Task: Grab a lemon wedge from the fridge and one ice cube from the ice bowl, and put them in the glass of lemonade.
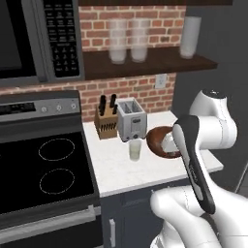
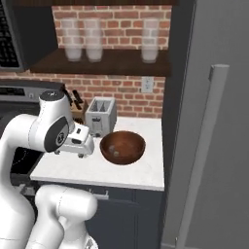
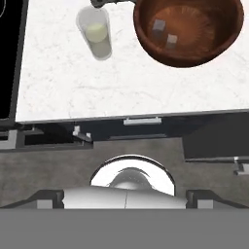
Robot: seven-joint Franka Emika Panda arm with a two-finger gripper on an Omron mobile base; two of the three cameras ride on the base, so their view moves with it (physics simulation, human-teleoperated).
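Gripper jaws spread wide, nothing held — hand looks down on the white counter (image 3: 121,87) from above its front edge. Glass of lemonade (image 3: 96,33) stands on the counter just beside the ice bowl (image 3: 187,30); two cubes (image 3: 165,34) lie inside the bowl. Fridge (image 2: 214,121) shut, right of the counter. Toaster (image 1: 131,119) behind the glass.
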